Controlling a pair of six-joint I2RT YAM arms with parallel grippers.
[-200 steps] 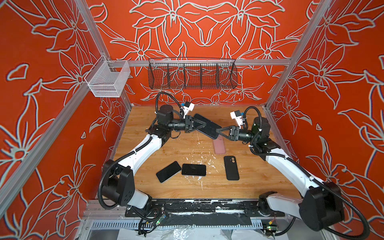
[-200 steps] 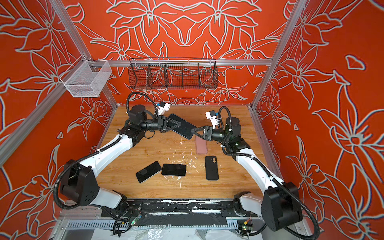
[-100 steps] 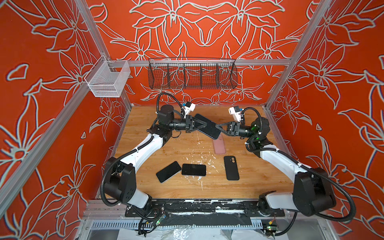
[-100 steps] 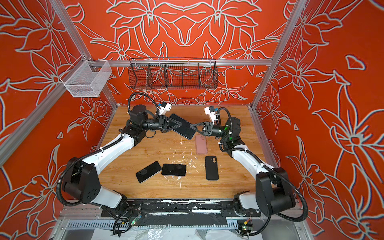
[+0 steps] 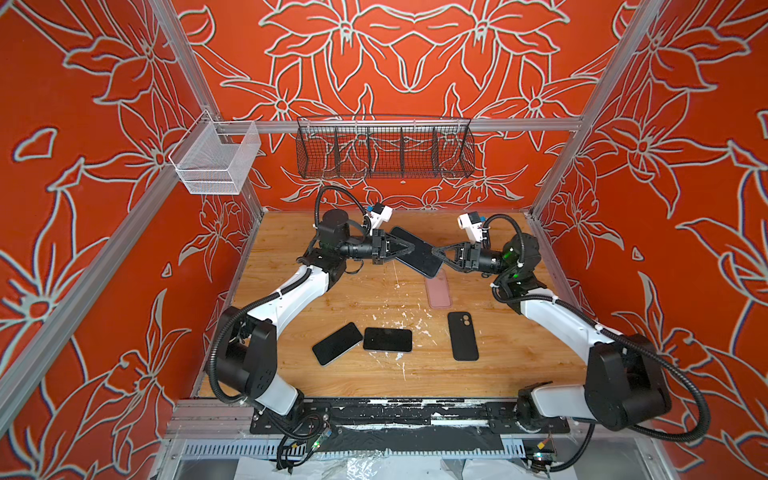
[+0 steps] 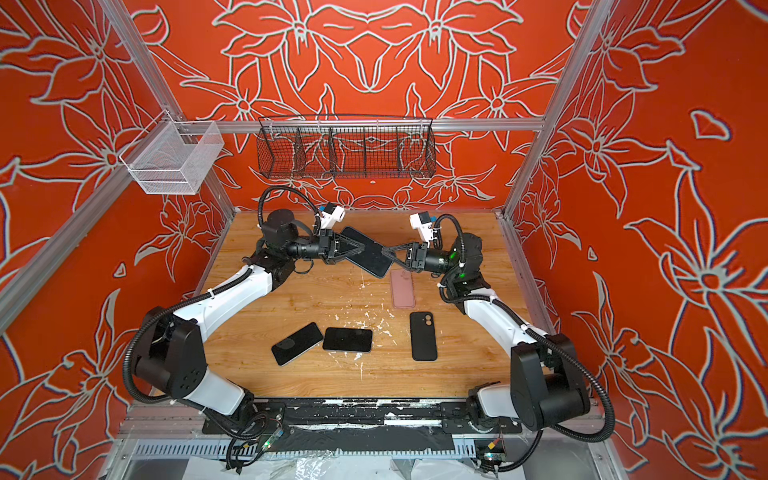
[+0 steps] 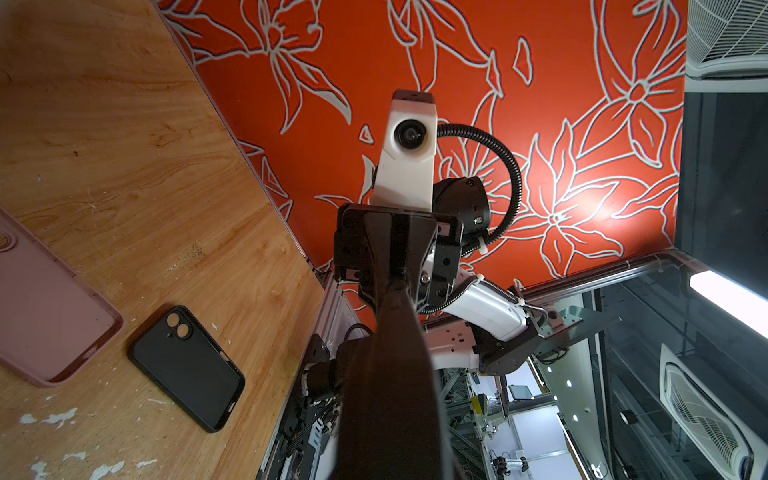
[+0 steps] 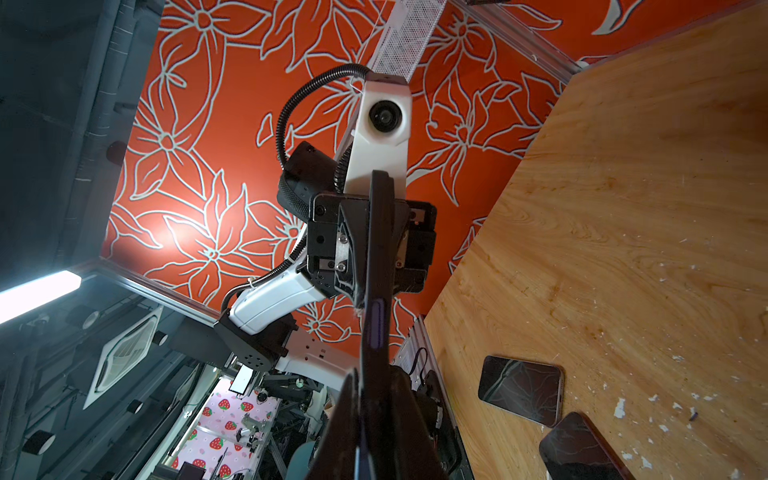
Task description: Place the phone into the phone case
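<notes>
A dark phone (image 5: 415, 250) (image 6: 368, 251) hangs tilted above the back of the table, held from both ends. My left gripper (image 5: 409, 248) (image 6: 362, 248) is shut on its left side. My right gripper (image 5: 435, 252) (image 6: 384, 252) is shut on its right lower corner. In the right wrist view the phone (image 8: 376, 291) runs edge-on between my right fingers (image 8: 345, 432) towards the left gripper. In the left wrist view the phone (image 7: 390, 374) fills the space up to the right gripper. A pink phone case (image 5: 438, 289) (image 7: 45, 316) lies open just below the held phone.
A black phone case (image 5: 462, 336) (image 7: 187, 368) lies in front of the pink one. Two more dark phones (image 5: 337, 343) (image 5: 387, 339) lie screen-up near the front middle of the wooden table (image 5: 291, 232). A black wire basket (image 5: 384, 147) and a white mesh bin (image 5: 216, 160) hang on the walls.
My right gripper stayed up at the phone's right end and moved only a little. The left gripper kept its hold and barely moved.
</notes>
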